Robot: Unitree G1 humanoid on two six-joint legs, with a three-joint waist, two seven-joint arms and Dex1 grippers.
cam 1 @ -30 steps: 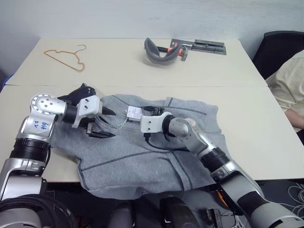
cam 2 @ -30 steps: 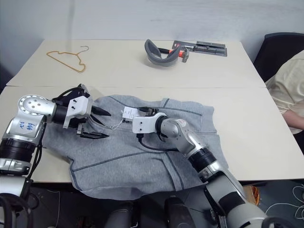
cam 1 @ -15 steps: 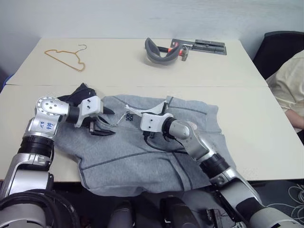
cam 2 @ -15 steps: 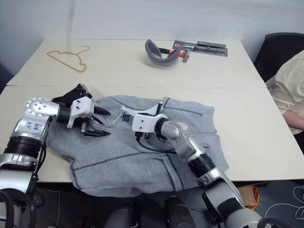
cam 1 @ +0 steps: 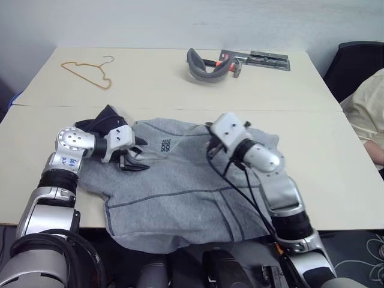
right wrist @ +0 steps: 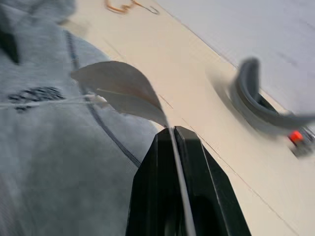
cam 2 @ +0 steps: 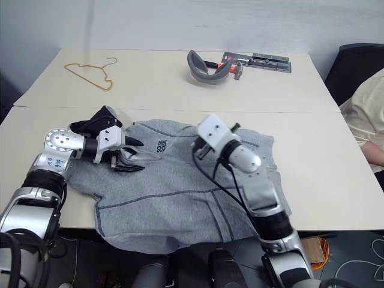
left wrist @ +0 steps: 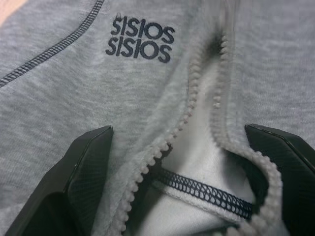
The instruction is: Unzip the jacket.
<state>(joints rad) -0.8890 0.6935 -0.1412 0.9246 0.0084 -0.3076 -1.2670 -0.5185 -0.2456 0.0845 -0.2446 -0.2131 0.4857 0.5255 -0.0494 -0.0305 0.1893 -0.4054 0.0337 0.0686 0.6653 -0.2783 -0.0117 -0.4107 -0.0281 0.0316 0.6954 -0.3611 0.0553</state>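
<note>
**Readable lettering**

The jacket [left wrist: 59, 98] carries a small dark embroidered logo [left wrist: 141, 44] on its grey fleece chest, reading "SISIOS" in two stacked lines, beside the parted zip teeth. In the eye views the same logo [cam 1: 166, 145] is too small to read. Blue handwriting on the left forearm [cam 1: 65, 162] cannot be made out.

Grey jacket [cam 1: 180, 186] flat on table [cam 1: 336, 174]; left gripper [cam 1: 137, 155] at collar.

An orange wire hanger [cam 1: 87, 73] is located on the far left of the worktop [cam 1: 150, 81]. A grey curved band [cam 1: 204, 66] and a flat metal tool [cam 1: 261, 59] are positioned further right.
</note>
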